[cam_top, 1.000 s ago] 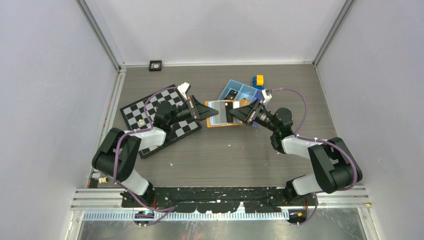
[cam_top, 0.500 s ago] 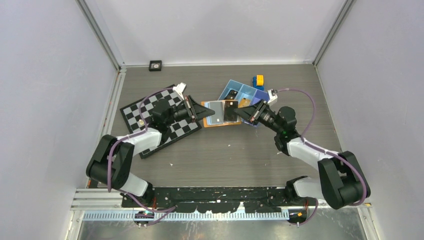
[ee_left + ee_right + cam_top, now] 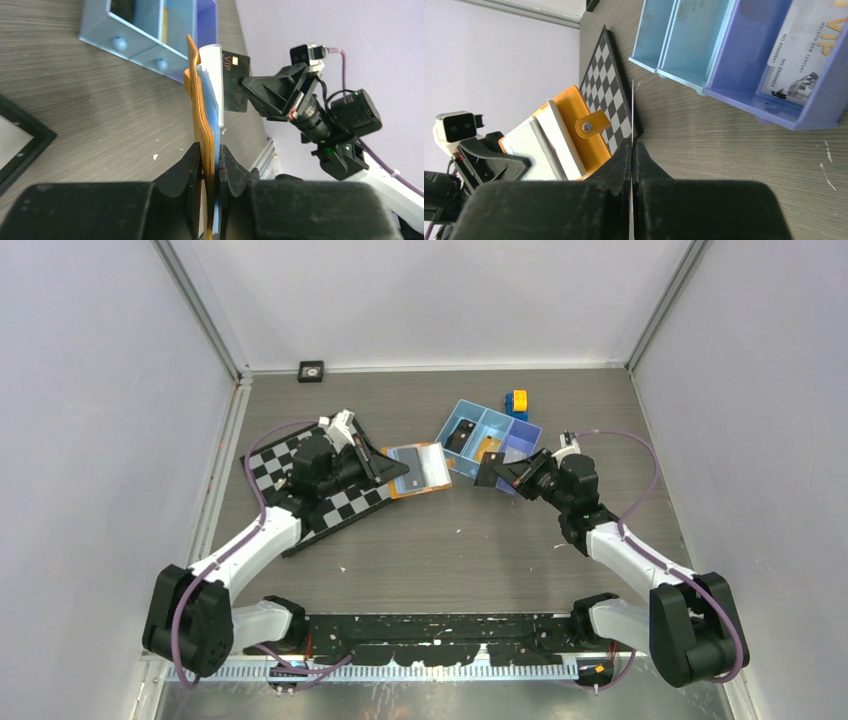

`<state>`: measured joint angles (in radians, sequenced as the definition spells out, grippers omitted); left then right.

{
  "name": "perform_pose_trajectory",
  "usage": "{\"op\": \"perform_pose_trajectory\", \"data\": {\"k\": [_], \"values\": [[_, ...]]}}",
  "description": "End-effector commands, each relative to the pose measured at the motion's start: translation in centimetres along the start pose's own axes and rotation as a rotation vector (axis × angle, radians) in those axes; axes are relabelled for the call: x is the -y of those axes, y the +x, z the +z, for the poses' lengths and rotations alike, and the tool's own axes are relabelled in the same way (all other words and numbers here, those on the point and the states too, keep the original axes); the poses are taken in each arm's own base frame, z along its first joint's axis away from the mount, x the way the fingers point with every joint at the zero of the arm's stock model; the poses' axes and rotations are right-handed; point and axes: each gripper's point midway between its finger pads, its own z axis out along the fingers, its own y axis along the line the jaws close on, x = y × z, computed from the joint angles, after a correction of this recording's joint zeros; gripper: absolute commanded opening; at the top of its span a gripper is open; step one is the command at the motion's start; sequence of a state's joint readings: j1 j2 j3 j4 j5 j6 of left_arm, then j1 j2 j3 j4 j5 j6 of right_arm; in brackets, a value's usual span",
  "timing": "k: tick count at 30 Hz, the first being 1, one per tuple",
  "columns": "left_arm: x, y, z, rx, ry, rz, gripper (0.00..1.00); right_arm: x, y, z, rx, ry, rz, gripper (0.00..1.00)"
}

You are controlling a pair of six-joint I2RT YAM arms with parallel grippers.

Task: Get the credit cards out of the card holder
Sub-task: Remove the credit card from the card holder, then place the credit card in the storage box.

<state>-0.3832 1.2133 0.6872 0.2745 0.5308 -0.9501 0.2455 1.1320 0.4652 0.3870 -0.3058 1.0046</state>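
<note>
My left pincer point(image 3: 210, 150) clamped the flat orange folding card holder point(image 3: 420, 468), raised off the grey wood-grain tabletop point(image 3: 450, 550) beside the black-and-white checkered board point(image 3: 345, 512). My right pincer point(image 3: 503, 473) pinched a dark VIP card point(image 3: 236, 80), apart from it, near the blue three-compartment tray point(image 3: 135, 42).

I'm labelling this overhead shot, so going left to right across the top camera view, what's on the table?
In order: checkerboard → card holder → black card → yellow-and-blue block. The blue tray spans the last two, so it is left out.
</note>
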Motion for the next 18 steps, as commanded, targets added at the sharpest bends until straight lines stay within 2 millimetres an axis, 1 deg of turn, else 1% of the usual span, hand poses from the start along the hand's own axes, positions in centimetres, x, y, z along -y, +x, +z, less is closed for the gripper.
{"op": "perform_pose_trajectory", "data": {"k": [1, 6, 10, 12, 14, 18], "values": [[-0.6, -2.3, -1.1, 0.097, -0.103, 0.086, 0.0, -0.4, -1.2, 0.3, 0.042, 0.006, -0.036, 0.0], [-1.8, -3.0, -2.1, 0.17, -0.182, 0.086, 0.0, 0.6, -1.5, 0.7, 0.058, 0.051, -0.036, 0.0], [-1.6, -3.5, -3.0, 0.226, -0.184, 0.09, 0.0, 0.6, -2.9, 1.5, 0.102, 0.081, -0.025, 0.0], [-1.4, -3.7, -3.7, 0.251, -0.196, 0.101, 0.0, 0.7, -3.7, 2.1, 0.111, 0.126, -0.011, 0.0], [-1.7, -4.3, -4.8, 0.308, -0.223, 0.112, 0.0, 0.5, -4.0, 2.9, 0.107, 0.129, 0.009, 0.0], [-1.3, -4.8, -6.5, 0.397, -0.215, 0.133, 0.0, 0.5, -4.1, 4.9, 0.081, 0.13, 0.046, 0.01]]}}
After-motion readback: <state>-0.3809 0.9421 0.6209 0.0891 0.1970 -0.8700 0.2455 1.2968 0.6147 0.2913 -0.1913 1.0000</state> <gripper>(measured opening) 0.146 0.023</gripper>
